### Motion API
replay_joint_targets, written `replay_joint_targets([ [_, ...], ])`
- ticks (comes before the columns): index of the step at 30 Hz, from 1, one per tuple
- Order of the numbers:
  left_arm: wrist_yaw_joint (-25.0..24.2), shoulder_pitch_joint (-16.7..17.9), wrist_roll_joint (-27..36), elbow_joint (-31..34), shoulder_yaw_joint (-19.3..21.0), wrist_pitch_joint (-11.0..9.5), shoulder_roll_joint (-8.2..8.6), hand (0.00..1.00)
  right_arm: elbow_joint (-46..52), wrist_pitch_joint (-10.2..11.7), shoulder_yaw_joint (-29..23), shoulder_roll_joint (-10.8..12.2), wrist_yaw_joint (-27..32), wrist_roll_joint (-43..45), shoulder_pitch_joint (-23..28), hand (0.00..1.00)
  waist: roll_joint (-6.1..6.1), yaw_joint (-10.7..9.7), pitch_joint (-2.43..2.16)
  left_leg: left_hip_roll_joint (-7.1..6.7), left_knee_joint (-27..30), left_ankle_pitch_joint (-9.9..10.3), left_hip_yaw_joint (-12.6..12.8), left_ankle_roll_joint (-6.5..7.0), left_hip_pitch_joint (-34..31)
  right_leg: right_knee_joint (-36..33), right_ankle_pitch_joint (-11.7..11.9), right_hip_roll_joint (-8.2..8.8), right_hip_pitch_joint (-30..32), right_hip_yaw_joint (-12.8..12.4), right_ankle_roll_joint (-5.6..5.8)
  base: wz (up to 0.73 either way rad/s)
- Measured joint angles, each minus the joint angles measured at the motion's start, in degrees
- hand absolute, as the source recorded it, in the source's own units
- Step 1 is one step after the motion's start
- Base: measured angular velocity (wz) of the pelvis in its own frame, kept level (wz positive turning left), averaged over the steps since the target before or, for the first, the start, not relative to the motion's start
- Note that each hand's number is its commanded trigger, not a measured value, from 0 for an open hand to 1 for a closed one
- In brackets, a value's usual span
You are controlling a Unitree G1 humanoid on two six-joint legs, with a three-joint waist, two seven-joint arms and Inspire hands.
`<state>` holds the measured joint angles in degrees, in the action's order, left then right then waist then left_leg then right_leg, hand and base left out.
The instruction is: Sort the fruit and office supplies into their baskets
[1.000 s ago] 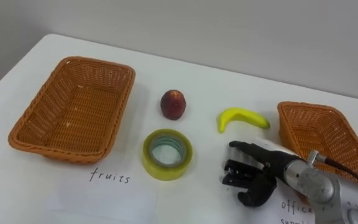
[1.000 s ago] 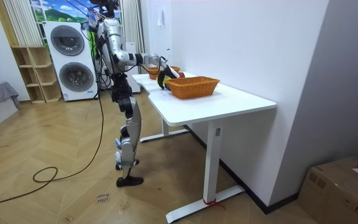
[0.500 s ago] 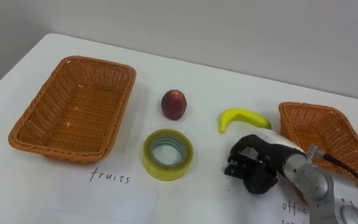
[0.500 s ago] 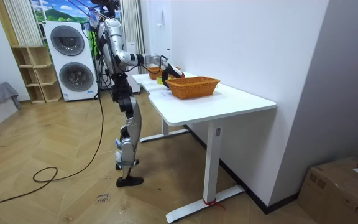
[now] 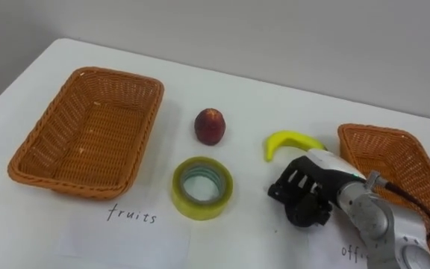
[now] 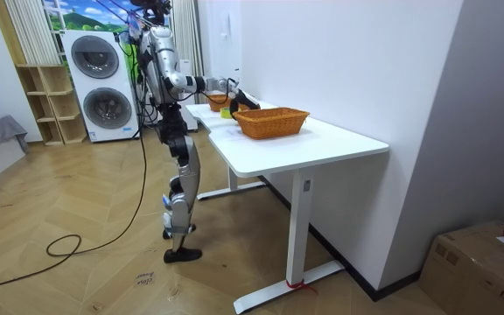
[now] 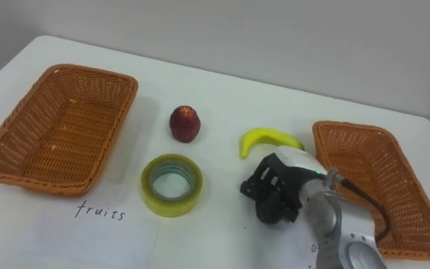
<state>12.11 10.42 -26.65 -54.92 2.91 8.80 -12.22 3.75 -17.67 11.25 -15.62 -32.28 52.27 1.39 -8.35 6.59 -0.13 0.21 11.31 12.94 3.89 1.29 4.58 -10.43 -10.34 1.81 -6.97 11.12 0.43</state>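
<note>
White table (image 5: 275, 104): fruit basket (image 5: 51, 127) left, office basket (image 5: 394, 161) right, apple (image 5: 210, 125), banana (image 5: 290, 140), tape roll (image 5: 202, 187) between. Right hand (image 5: 304, 198), fingers curled over a black stapler, was just below banana. Room: wood floor (image 6: 86, 262), washers (image 6: 103, 87) upper left.

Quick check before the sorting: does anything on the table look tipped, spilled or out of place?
Nothing stands out. The apple, banana and tape roll lie unsorted on the table between the left basket and right basket, both upright and empty. The right hand is close to the banana, fingers curled.
</note>
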Motion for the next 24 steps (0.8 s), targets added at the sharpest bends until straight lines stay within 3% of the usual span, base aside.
replay_joint_targets([
  [12, 0.23, 0.14, 0.01, 0.01, -1.11, -0.15, -0.08, 0.00, 2.78, -0.56, -0.29, -0.05, 0.30, -2.11, 1.79, 1.00, 0.26, -0.06, -0.14, -0.01, 0.13, 0.00, 0.04, -0.01, -0.16, 0.01, 0.00, -0.02, 0.02, 0.19, 0.00, 0.00],
  [16, 0.32, 0.48, -0.20, -0.34, -0.89, -0.58, 0.00, 0.00, 3.66, 1.02, -1.99, -0.11, 0.33, -4.91, 2.68, 1.00, 0.82, -0.25, -0.25, -0.02, 0.00, -0.02, 0.37, 0.00, 0.01, 0.02, 0.00, 0.02, 0.03, 0.10, 0.00, -0.02],
  [24, 0.85, 1.73, -0.48, -0.49, 0.31, -1.41, 0.39, 0.00, 8.43, 4.36, -5.51, -0.07, 0.26, -7.93, 3.07, 1.00, 1.26, -0.92, 0.07, 0.03, 0.17, -0.04, 0.66, 0.02, -0.03, -0.08, 0.00, 0.01, 0.35, -0.90, 0.00, -0.02],
])
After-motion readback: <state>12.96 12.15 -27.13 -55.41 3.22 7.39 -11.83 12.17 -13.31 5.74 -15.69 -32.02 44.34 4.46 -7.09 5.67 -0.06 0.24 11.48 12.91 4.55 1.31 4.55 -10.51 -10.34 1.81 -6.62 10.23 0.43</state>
